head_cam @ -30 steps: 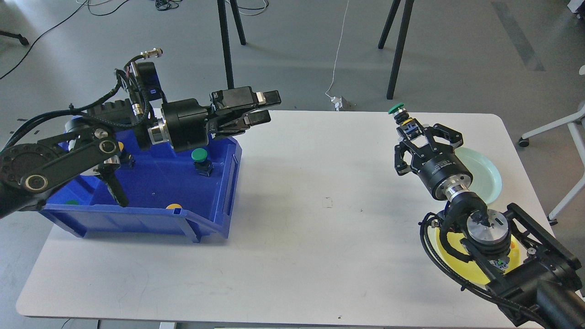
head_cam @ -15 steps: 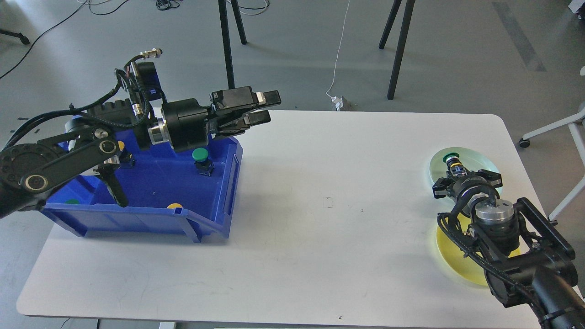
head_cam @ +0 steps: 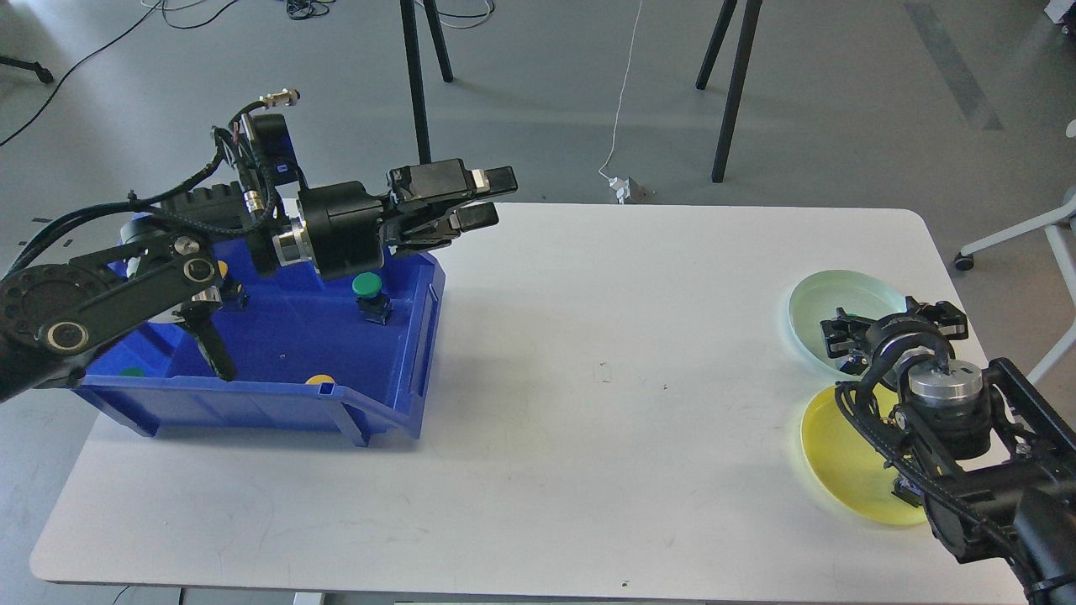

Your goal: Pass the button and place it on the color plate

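Observation:
My right gripper [head_cam: 887, 332] points down over the pale green plate [head_cam: 828, 298] at the table's right side. Its body hides its fingertips and nearly all of the green button; only a speck of green [head_cam: 851, 318] shows under it, so I cannot tell whether it holds the button. The yellow plate [head_cam: 836, 458] lies just in front, partly under my right arm. My left gripper [head_cam: 486, 199] is open and empty, held above the back right corner of the blue bin [head_cam: 252, 395].
The blue bin holds another green-capped button [head_cam: 367, 286] and a yellow one [head_cam: 319, 380] by the front wall. Tripod legs stand on the floor behind the white table [head_cam: 588, 378]. A chair base is at the far right.
My right gripper has swung down from holding the green button raised above the table to low over the pale green plate, and the button is now hidden. The left arm has not moved.

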Controlling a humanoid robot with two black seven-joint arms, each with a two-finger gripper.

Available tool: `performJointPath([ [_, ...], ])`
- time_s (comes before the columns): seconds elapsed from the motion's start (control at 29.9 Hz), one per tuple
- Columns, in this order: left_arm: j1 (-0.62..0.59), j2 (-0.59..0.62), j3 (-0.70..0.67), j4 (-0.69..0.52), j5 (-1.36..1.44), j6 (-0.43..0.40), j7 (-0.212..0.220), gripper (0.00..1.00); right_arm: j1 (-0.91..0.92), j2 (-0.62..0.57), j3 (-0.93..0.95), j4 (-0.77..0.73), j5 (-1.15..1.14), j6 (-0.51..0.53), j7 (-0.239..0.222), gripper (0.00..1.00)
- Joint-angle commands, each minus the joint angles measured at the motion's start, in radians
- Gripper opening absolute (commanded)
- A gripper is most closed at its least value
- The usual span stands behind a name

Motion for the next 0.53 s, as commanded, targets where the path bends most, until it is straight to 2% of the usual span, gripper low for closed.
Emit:
performJointPath([
  [0.0,-0.002,-0.026,-0.005,0.005,-0.027,0.058,0.000,0.86,-0.001,-0.117,-0.102,0.116,-0.061,0.091,-0.011,0.99],
  [0.13,-0.009,-0.095,-0.009,0.080,-0.164,0.196,0.000,0.89,0.028,-0.274,-0.245,0.162,-0.196,0.396,-0.051,0.99],
  [0.23,-0.009,-0.150,-0.066,0.146,-0.365,0.219,0.000,0.92,0.091,-0.337,-0.305,0.167,-0.215,0.554,-0.050,0.99],
  [0.3,0.000,-0.156,-0.135,0.178,-0.526,0.171,0.000,0.95,0.163,-0.343,-0.340,0.155,-0.213,0.630,-0.047,0.99],
  [0.4,0.043,-0.153,-0.178,0.210,-0.690,-0.010,0.000,0.96,0.272,-0.329,-0.380,0.100,-0.210,0.653,-0.047,0.99],
  [0.43,0.064,-0.153,-0.186,0.218,-0.732,-0.047,0.000,0.96,0.293,-0.320,-0.382,0.074,-0.208,0.653,-0.047,0.99],
  [0.5,0.095,-0.153,-0.204,0.222,-0.777,-0.047,0.000,0.96,0.317,-0.270,-0.374,0.041,-0.207,0.651,-0.045,0.99],
])
